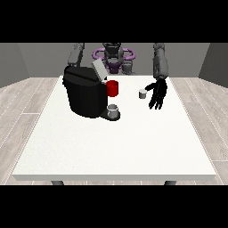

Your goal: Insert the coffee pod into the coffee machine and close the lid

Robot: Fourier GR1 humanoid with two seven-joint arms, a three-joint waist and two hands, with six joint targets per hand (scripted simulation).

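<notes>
White worktop [116,142] with a black coffee machine [84,95], lid [99,70] raised. The small white pod [142,93] stands on the worktop, just beside the hand at the view's right [158,95], whose fingers hang straight, holding nothing.

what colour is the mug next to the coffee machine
Grey mug, seen in the front view.

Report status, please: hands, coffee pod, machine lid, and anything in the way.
Hand at the view's right open beside coffee pod, not holding it. Other hand hidden behind coffee machine. Lid up. Nothing stands between pod and machine.
</notes>
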